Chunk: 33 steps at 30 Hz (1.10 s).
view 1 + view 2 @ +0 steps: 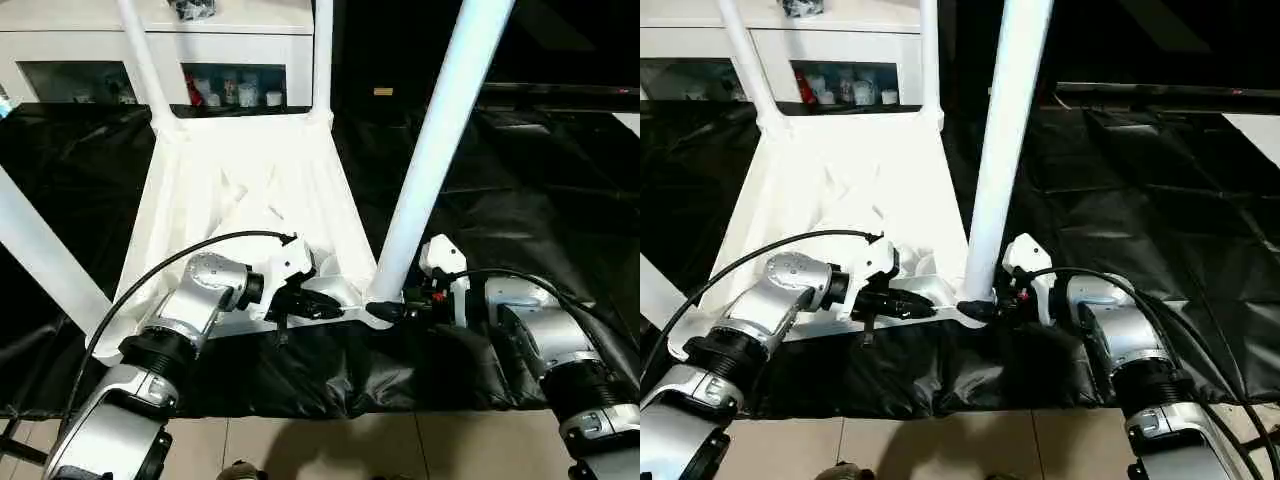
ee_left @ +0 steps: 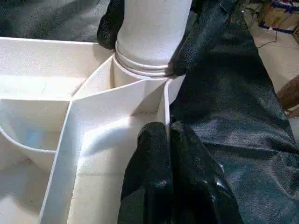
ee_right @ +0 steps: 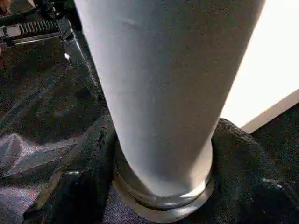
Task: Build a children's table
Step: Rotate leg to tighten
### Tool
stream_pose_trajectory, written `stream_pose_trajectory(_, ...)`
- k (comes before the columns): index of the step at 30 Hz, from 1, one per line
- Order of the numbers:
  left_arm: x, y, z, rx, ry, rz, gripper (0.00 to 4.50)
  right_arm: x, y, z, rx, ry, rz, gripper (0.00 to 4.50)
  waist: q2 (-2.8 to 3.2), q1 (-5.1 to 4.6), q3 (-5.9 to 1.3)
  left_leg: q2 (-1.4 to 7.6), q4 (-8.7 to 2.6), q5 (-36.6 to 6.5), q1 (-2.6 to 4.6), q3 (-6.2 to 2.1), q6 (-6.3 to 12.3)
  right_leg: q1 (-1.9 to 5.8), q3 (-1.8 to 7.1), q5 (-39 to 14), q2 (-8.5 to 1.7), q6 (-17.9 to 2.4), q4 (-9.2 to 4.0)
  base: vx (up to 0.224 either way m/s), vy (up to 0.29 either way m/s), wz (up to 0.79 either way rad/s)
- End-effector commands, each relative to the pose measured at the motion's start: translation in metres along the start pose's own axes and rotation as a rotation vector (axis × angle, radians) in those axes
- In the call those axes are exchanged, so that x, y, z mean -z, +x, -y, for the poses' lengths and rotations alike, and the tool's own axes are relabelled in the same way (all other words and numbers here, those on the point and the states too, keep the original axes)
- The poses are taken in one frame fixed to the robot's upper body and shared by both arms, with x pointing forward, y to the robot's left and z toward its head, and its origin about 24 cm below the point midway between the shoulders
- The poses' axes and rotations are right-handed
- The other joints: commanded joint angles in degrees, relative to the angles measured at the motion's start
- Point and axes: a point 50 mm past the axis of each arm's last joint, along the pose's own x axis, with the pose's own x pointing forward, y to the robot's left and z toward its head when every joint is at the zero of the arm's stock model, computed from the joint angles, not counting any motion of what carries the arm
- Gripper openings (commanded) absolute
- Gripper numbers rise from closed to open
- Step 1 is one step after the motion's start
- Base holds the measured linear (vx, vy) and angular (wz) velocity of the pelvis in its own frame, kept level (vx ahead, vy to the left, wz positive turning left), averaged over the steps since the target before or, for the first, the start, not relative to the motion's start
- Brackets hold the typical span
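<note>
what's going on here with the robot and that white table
The robot is putting together a white table top that lies upside down on a black sheet. Its right hand grips the base of a leg standing in the near corner socket. Its left hand pinches the top's thin edge beside that socket. Two far legs are already standing in their sockets.

Smooth white plastic table (image 1: pixel 250 190) on a glossy, crinkled black sheet (image 1: pixel 520 180)

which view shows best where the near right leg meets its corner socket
The left wrist view: the leg enters the socket with its ringed base plain. The right wrist view shows the leg close up, socket hidden. The eye views show the joint small, behind the right gripper.
</note>
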Motion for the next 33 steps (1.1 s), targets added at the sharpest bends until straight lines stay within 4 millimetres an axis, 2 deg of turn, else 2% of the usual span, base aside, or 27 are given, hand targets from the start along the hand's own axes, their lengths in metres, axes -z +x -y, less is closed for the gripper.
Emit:
stream_pose_trajectory(1,-0.015,0.004,0.001,0.017,0.045,0.065,0.0,-0.001,0.011,-0.011,-0.097,-0.012,-0.004,2.7,-0.45,-0.13,-3.79,1.23,-4.19,-17.1,1.08,-0.43,1.69,2.66,1.42,-19.0,-2.21,-11.4,-4.16,0.0,0.0,0.0)
stream_pose_trajectory(3,-0.014,0.004,0.0,0.0,0.046,0.061,0.0,0.0,0.013,-0.012,-0.087,-0.006,-0.001,2.7,-0.43,-0.12,-3.73,1.23,-4.22,-17.6,1.13,-0.45,1.55,2.59,1.42,-20.0,-2.24,-11.1,-4.29,0.0,0.0,0.0)
stream_pose_trajectory(4,-0.015,0.008,-0.005,-0.075,0.036,0.048,0.0,0.002,0.02,-0.006,0.02,0.025,0.006,2.7,-0.35,-0.14,-3.72,1.28,-4.27,-17.8,1.15,-0.48,1.45,2.52,1.43,-20.2,-2.25,-11.1,-4.3,0.0,0.0,0.0)
stream_pose_trajectory(6,-0.016,0.012,-0.008,-0.129,0.029,0.04,0.0,0.003,0.025,-0.001,0.108,0.042,0.005,2.7,-0.35,-0.51,-3.65,1.21,-4.41,-18.5,1.16,-0.68,0.55,2.42,1.43,-21.1,-2.33,-10.8,-4.34,0.0,0.0,0.0)
stream_pose_trajectory(8,-0.021,0.023,-0.012,-0.199,0.002,0.043,0.0,0.003,0.037,0.006,0.256,0.081,0.018,2.69,-0.49,-1.3,-3.5,0.94,-4.52,-20.1,1.14,-0.82,-0.64,2.35,1.32,-24.9,-2.31,-9.6,-4.68,0.0,0.0,0.0)
stream_pose_trajectory(9,-0.021,0.023,-0.012,-0.199,0.002,0.043,0.0,0.003,0.037,0.006,0.256,0.081,0.018,2.68,-0.49,-1.3,-3.5,0.94,-4.52,-20.1,1.14,-0.82,-0.64,2.35,1.32,-24.9,-2.31,-9.6,-4.68,0.0,0.0,0.0)
stream_pose_trajectory(10,-0.029,0.038,-0.014,-0.263,-0.03,0.05,0.0,0.001,0.054,0.008,0.365,0.135,0.035,2.68,-0.44,-2.01,-3.44,0.77,-4.42,-20.9,1.29,-0.88,-0.91,2.13,1.28,-27.3,-2.33,-8.8,-5.08,0.0,0.0,0.0)
stream_pose_trajectory(11,-0.03,0.039,-0.014,-0.275,-0.035,0.05,0.0,0.0,0.056,0.008,0.374,0.138,0.035,2.68,-0.52,-2.5,-3.36,0.62,-4.37,-21.6,1.28,-1.0,-1.1,2.06,1.13,-29.3,-2.29,-8.2,-5.31,0.0,0.0,0.0)
stream_pose_trajectory(12,-0.03,0.041,-0.015,-0.283,-0.037,0.051,0.0,0.0,0.057,0.007,0.379,0.14,0.035,2.68,-0.55,-2.53,-3.4,0.54,-4.3,-21.7,1.3,-1.05,-1.01,2.1,1.03,-30.1,-2.28,-7.8,-5.4,0.0,0.0,0.0)
stream_pose_trajectory(13,-0.034,0.048,-0.015,-0.304,-0.053,0.054,0.0,-0.002,0.067,0.008,0.434,0.143,0.03,2.68,-0.41,-2.56,-3.42,0.56,-4.2,-21.8,1.46,-0.95,-0.57,1.8,1.17,-30.6,-2.36,-7.3,-5.76,0.0,0.0,0.0)
stream_pose_trajectory(15,-0.038,0.056,-0.015,-0.333,-0.065,0.055,0.0,-0.005,0.078,0.007,0.498,0.144,0.014,2.68,-0.35,-3.02,-3.42,0.45,-4.31,-21.7,1.21,-1.07,-0.64,1.86,1.04,-30.6,-2.17,-7.2,-5.71,0.0,0.0,0.0)
stream_pose_trajectory(16,-0.04,0.061,-0.015,-0.351,-0.063,0.047,0.0,-0.013,0.088,0.005,0.517,0.109,0.035,2.68,-0.4,-3.22,-3.46,0.46,-4.39,-21.9,1.06,-1.15,-0.61,2.0,0.97,-30.4,-2.22,-7.2,-5.74,0.0,0.0,0.0)
stream_pose_trajectory(17,-0.04,0.061,-0.015,-0.351,-0.063,0.047,0.0,-0.013,0.088,0.005,0.517,0.109,0.035,2.68,-0.32,-3.29,-3.45,0.54,-4.37,-22.4,1.19,-1.17,-0.57,1.8,0.94,-30.3,-2.22,-7.1,-5.84,0.0,0.0,0.0)
stream_pose_trajectory(19,-0.043,0.063,-0.014,-0.357,-0.058,0.058,0.0,-0.024,0.093,0.001,0.479,0.061,0.103,2.68,-0.4,-3.2,-3.54,0.51,-4.35,-22.4,1.16,-1.06,0.04,1.89,1.03,-29.1,-2.18,-7.3,-5.8,0.0,0.0,0.0)
stream_pose_trajectory(20,-0.043,0.063,-0.014,-0.357,-0.058,0.062,0.0,-0.026,0.094,0.0,0.468,0.057,0.116,2.68,-0.36,-3.19,-3.62,0.56,-4.4,-21.9,1.0,-1.03,0.38,2.02,1.1,-27.3,-2.11,-7.8,-5.61,0.0,0.0,0.0)
stream_pose_trajectory(22,-0.042,0.06,-0.013,-0.337,-0.046,0.065,0.0,-0.026,0.088,0.003,0.448,0.099,0.141,3.34,-0.37,-3.18,-3.69,0.59,-4.42,-21.1,0.89,-0.93,0.77,2.23,1.2,-24.7,-2.02,-8.6,-5.31,0.0,0.0,0.0)
stream_pose_trajectory(24,-0.04,0.056,-0.013,-0.317,-0.034,0.063,0.0,-0.024,0.079,0.006,0.427,0.121,0.15,3.39,-0.4,-3.1,-3.7,0.6,-4.4,-20.5,0.82,-0.83,1.41,2.42,1.25,-22.6,-1.96,-9.5,-5.09,0.0,0.0,0.0)
stream_pose_trajectory(26,-0.037,0.053,-0.012,-0.296,-0.031,0.065,0.0,-0.022,0.072,0.008,0.406,0.113,0.153,3.71,-0.28,-2.99,-3.76,0.73,-4.35,-19.2,0.77,-0.76,1.8,2.57,1.32,-19.9,-2.02,-10.5,-4.81,0.0,0.0,0.0)
stream_pose_trajectory(27,-0.036,0.051,-0.012,-0.285,-0.032,0.067,0.0,-0.021,0.069,0.008,0.398,0.107,0.154,3.71,-0.28,-2.99,-3.76,0.73,-4.35,-19.2,0.77,-0.76,1.8,2.57,1.32,-19.9,-2.02,-10.5,-4.81,0.0,0.0,0.0)
stream_pose_trajectory(28,-0.035,0.05,-0.01,-0.259,-0.016,0.078,0.0,-0.02,0.064,0.009,0.382,0.087,0.147,3.83,-0.31,-2.83,-3.98,0.78,-4.14,-17.5,0.73,-0.6,2.39,2.75,1.42,-16.6,-2.04,-11.6,-4.44,0.0,0.0,0.0)
stream_pose_trajectory(29,-0.033,0.046,-0.008,-0.23,-0.011,0.079,0.0,-0.016,0.057,0.009,0.357,0.051,0.127,3.83,-0.36,-2.71,-4.03,0.8,-4.15,-16.7,0.62,-0.63,2.81,2.99,1.3,-15.4,-2.07,-12.0,-4.32,0.0,0.0,0.0)
stream_pose_trajectory(33,-0.029,0.039,-0.004,-0.155,0.016,0.087,0.0,-0.009,0.041,0.008,0.28,-0.004,0.093,3.83,-0.35,-2.31,-4.08,1.02,-3.87,-14.4,0.69,-0.41,4.19,3.01,1.4,-10.9,-2.06,-13.9,-3.82,0.0,0.0,0.0)
